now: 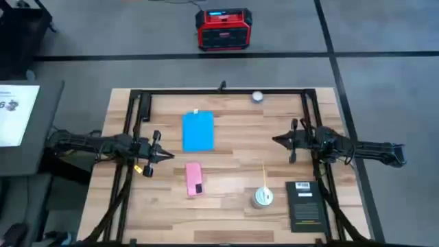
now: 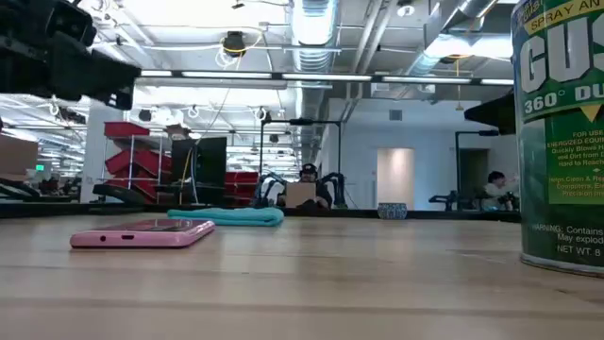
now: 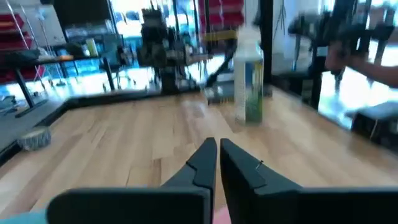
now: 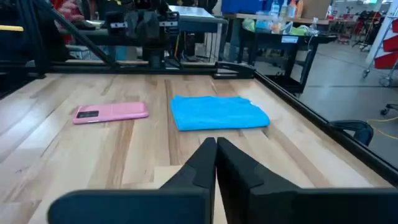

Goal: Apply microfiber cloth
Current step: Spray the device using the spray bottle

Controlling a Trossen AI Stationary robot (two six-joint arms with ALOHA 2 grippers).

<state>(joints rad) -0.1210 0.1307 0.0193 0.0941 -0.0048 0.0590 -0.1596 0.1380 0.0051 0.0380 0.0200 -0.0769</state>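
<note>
Closest to my low camera stands the green spray can [image 2: 562, 142], reading "SPRAY AND", "GUS", "360°". Both pincers hover pressed together: left gripper [image 1: 167, 155] just beside the microfiber cloth [image 1: 197, 131] and pink phone [image 1: 194, 178]; right gripper [image 1: 276, 140] faces the cloth, well apart.

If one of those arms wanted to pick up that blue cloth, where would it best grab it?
Probably at an edge or corner. The microfiber cloth lies flat on the table, so nothing stands up to clamp; fingers should come from above and pinch a fold. The left gripper, shut, is nearest, by the corner towards the pink phone.
</note>
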